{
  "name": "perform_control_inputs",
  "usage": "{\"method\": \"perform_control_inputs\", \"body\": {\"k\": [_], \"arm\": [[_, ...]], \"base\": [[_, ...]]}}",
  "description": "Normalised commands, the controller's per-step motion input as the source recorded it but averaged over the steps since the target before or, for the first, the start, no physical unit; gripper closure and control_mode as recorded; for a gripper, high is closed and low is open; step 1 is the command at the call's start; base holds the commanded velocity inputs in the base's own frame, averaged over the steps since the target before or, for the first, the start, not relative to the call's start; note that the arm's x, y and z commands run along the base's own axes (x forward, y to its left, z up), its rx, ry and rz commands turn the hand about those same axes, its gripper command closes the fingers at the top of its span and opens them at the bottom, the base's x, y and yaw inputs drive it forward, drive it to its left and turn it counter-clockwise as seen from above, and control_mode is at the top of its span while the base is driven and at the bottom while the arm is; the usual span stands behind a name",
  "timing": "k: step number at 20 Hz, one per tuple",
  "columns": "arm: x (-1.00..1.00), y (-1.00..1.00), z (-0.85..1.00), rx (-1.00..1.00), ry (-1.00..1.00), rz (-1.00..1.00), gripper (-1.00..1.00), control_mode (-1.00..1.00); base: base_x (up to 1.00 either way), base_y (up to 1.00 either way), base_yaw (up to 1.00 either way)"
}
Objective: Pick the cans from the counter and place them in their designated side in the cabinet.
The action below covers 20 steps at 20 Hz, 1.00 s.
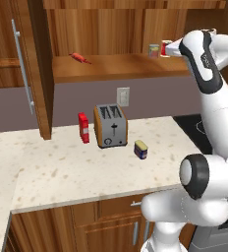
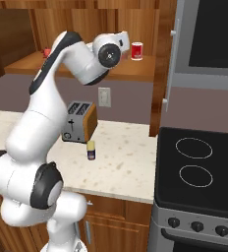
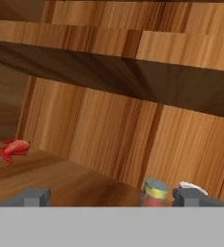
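Item one, the round can (image 1: 154,50) with pale top and red lower label: standing upright on the cabinet shelf (image 1: 111,66), upper right of the left base picture, just beside a red cup (image 1: 166,48) with white rim; the same pair appears low and right of centre in the hand picture, the can between the two finger tips, the cup partly behind the right tip. Item two, the squat dark blue can (image 1: 141,149) with yellow top: on the bench (image 1: 76,162), centre right of the left base picture, just right of a toaster (image 1: 111,126), not yet taken up. Item three, the hand (image 3: 109,197): fingers spread wide, nothing between them, raised to shelf level at the upper right of the left base picture, close to the round can. Item four, the cabinet door (image 1: 22,69): swung open at upper left, long metal handle showing. Sundries: a flat red carton (image 1: 84,127) upright left of the toaster; a small red thing (image 1: 80,58) lying on the shelf toward its left. Judged condition: one can shelved, one outstanding. Hazards: pulling the hand away from the shelf on a careless line could clip the round can or the cup and tip either off the edge; coming down for the blue can, a finger could catch the toaster or nudge the short can so it topples or rolls; placing it on the wrong side of the shelf would spoil the sort
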Motion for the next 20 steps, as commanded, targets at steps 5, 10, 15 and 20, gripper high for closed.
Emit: {"method": "perform_control_inputs", "body": {"k": [5, 10, 15, 20], "arm": [[-0.83, 0.31, 0.03, -0.10, 0.00, 0.04, -1.00, -1.00], [-0.79, 0.33, 0.02, -0.09, 0.00, 0.03, -1.00, -1.00], [-0.75, 0.28, 0.00, -0.08, 0.01, 0.02, -1.00, -1.00], [-0.81, 0.20, 0.00, -0.04, 0.00, 0.00, -1.00, -1.00]], "base": [[0.00, 0.00, 0.00], [0.00, 0.00, 0.00], [0.00, 0.00, 0.00], [0.00, 0.00, 0.00]]}}
